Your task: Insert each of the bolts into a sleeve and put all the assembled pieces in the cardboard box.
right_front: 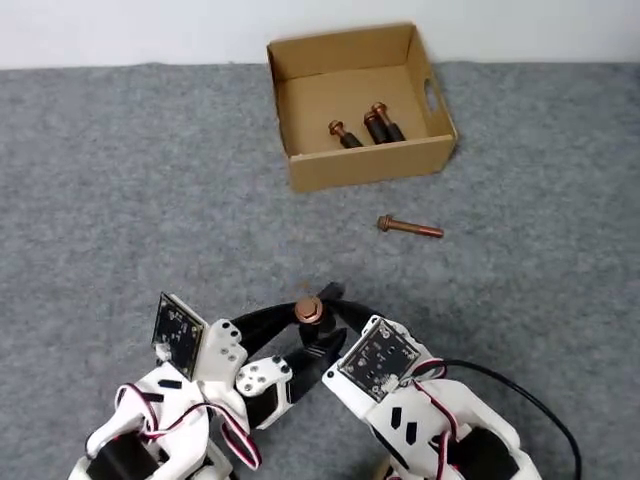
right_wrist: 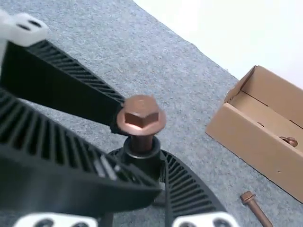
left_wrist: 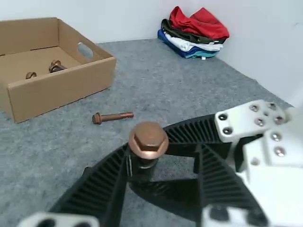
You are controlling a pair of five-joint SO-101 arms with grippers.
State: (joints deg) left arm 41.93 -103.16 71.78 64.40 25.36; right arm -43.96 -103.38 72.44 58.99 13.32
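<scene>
Bolt [right_front: 308, 310] is standing upright at the table's 6 o'clock, head up, long axis vertical, shank sitting in the black sleeve [right_wrist: 139, 152]. Left gripper [right_front: 297, 322] is opening around it just under the head from 8 o'clock, and right gripper [right_front: 323, 314] is clamping the sleeve from 4 o'clock. Loose bolt [right_front: 410, 228] is lying toward 1 o'clock, axis 9–3, head at 9.

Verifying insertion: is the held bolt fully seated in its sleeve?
Partly in. The bolt enters the black sleeve, but bare shank shows between head and sleeve rim.
</scene>
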